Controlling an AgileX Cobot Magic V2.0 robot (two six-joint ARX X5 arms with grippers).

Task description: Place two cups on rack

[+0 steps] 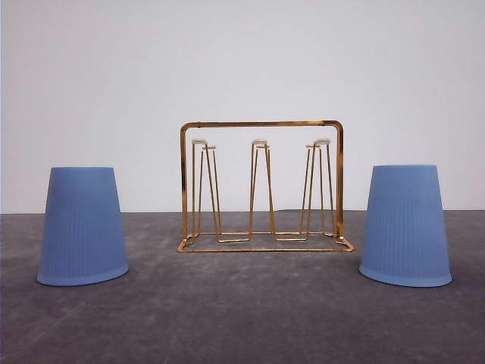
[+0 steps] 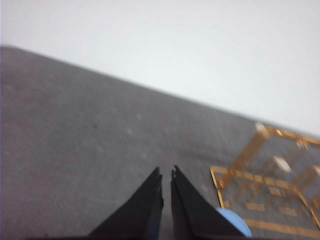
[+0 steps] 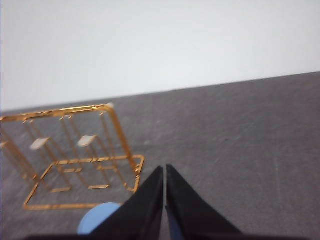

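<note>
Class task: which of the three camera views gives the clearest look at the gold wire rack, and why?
The front view: the rack stands whole and sharp between the two cups, its arched frame, prongs and base all visible. The left wrist view catches a blurred part of it at the edge, and the right wrist view shows most of it, blurred and from above.

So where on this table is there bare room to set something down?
The table is bare across its near strip in front of everything, and in the gaps between the left cup and the rack, and between the rack and the right cup. The only crowded spot is inside the rack, among its prongs.
</note>
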